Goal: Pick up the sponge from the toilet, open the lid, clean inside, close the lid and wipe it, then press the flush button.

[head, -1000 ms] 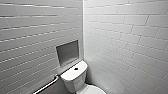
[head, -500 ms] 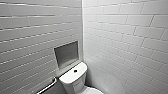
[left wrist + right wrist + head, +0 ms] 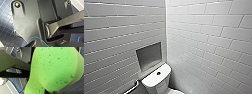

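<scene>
Right pincer (image 3: pixel 50 91) grips sponge (image 3: pixel 53 69) above tiled floor (image 3: pixel 78 86).

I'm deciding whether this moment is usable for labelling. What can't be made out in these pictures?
- The toilet: bowl and lid, head view, cut off by the bottom edge; its tank top with the flush button shows.
- The grab bar beside the tank: head view, cut by the same edge.
- The floor: mostly covered by the sponge in the right wrist view, by the robot's own plate in the left.
</scene>
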